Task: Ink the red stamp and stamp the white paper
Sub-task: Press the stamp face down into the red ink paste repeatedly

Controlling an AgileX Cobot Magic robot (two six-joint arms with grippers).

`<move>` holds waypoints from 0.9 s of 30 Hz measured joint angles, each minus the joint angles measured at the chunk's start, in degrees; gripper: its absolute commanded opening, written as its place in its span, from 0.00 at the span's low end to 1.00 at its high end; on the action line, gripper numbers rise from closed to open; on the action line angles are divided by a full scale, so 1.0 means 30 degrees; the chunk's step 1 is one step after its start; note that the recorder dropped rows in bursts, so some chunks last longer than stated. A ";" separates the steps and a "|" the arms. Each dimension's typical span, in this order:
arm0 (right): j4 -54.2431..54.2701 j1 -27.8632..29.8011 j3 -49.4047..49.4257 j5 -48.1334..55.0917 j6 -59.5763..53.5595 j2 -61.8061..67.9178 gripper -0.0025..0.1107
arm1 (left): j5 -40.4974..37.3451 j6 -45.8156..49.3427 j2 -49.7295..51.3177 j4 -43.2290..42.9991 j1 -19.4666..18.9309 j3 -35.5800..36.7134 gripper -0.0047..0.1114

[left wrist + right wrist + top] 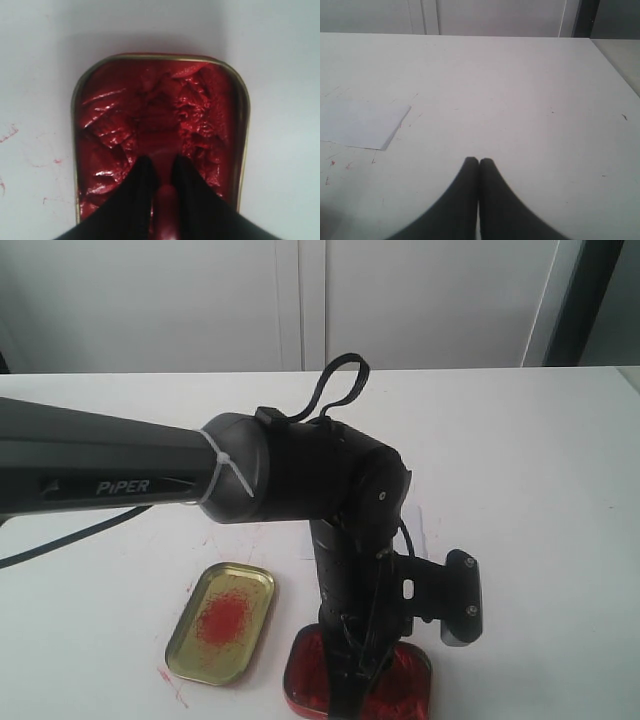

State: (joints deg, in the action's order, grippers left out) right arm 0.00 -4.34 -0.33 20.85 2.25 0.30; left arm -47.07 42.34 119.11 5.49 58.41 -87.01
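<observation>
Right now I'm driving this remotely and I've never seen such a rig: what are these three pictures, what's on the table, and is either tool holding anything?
You are looking at a two-armed robot.

The exterior view comes from a camera off the arms. The big dark arm fills it, reaching down over a red-paste tin. Beside that lies a gold tin with a red smear, on the white table.

The left wrist view looks down along the left tool. Its two dark fingers stand over the same red paste, with something red between them. That is probably the red stamp, though its shape is hard to make out.

The right wrist view looks along the right tool. It is shut on nothing, above bare table. The white paper lies flat off to one side.
</observation>
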 measured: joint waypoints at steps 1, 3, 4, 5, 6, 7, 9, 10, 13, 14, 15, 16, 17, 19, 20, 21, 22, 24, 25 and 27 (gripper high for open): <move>0.0000 0.0000 0.0000 0.0000 0.0000 0.0000 0.02 | 0.0000 0.0000 0.0000 0.0000 0.0000 0.0000 0.04; 0.0000 0.0000 0.0000 0.0000 0.0000 0.0000 0.02 | 0.0000 0.0000 -0.0035 0.0000 0.0000 0.0000 0.04; 0.0000 0.0000 0.0000 0.0000 0.0000 0.0000 0.02 | 0.0000 0.0000 -0.0072 0.0000 0.0000 0.0000 0.04; 0.0000 0.0000 0.0000 0.0000 0.0000 0.0000 0.02 | 0.0000 0.0000 -0.0137 0.0000 0.0000 0.0000 0.04; 0.0000 0.0000 0.0000 0.0000 0.0000 0.0000 0.02 | 0.0000 0.0000 -0.0200 0.0000 0.0000 0.0000 0.04; 0.0000 0.0000 0.0000 0.0000 0.0000 0.0000 0.02 | 0.0000 0.0000 -0.0328 0.0000 0.0000 0.0041 0.04; 0.0000 0.0000 0.0000 0.0000 0.0000 0.0000 0.02 | 0.0114 0.0000 -0.0462 -0.0044 0.0000 0.0083 0.04; 0.0000 0.0000 0.0000 0.0000 0.0000 0.0000 0.02 | 0.0146 0.0000 -0.0492 -0.0044 0.0000 0.0117 0.04; 0.0000 0.0000 0.0000 0.0000 0.0000 0.0000 0.02 | 0.0379 0.0000 -0.0719 -0.0044 0.0000 0.0259 0.04; 0.0000 0.0000 0.0000 0.0000 0.0037 0.0000 0.02 | 0.0415 0.0000 -0.0806 -0.0079 0.0000 0.0314 0.04; 0.0000 0.0000 0.0000 0.0000 0.0037 0.0000 0.02 | 0.0446 0.0000 -0.0836 -0.0086 0.0000 0.0398 0.04; 0.0000 0.0000 0.0000 0.0000 0.0037 0.0000 0.02 | 0.0407 0.0000 -0.0919 -0.0122 0.0000 0.0438 0.04; 0.0000 0.0000 0.0000 0.0000 0.0037 0.0000 0.02 | 0.0313 0.0000 -0.0964 -0.0178 0.0036 0.0466 0.04; 0.0000 0.0000 0.0000 0.0000 0.0037 0.0000 0.02 | 0.0226 0.0000 -0.1085 -0.0209 0.0036 0.0560 0.04; 0.0000 0.0000 0.0000 0.0000 0.0037 0.0000 0.02 | 0.0066 0.0000 -0.1124 -0.0209 0.0036 0.0603 0.04; 0.0000 0.0000 0.0000 0.0000 0.0037 0.0000 0.02 | -0.0052 0.0000 -0.1164 -0.0262 0.0036 0.0634 0.04; 0.0000 0.0000 0.0000 0.0000 0.0037 0.0000 0.02 | -0.0090 0.0000 -0.1196 -0.0253 0.0036 0.0676 0.04; 0.0000 0.0000 0.0000 0.0000 0.0037 0.0000 0.02 | -0.0186 0.0000 -0.1315 -0.0253 0.0036 0.0676 0.04; 0.0000 0.0000 0.0000 0.0000 0.0037 0.0000 0.02 | -0.0186 0.0000 -0.1400 -0.0253 0.0036 0.0676 0.04; 0.0000 0.0000 0.0000 0.0000 0.0037 0.0000 0.02 | -0.0186 0.0000 -0.1632 -0.0253 0.0036 0.0676 0.04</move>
State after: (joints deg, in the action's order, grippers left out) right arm 0.00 -4.34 -0.33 20.85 2.36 0.30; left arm -47.63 42.34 114.21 4.73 58.52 -84.98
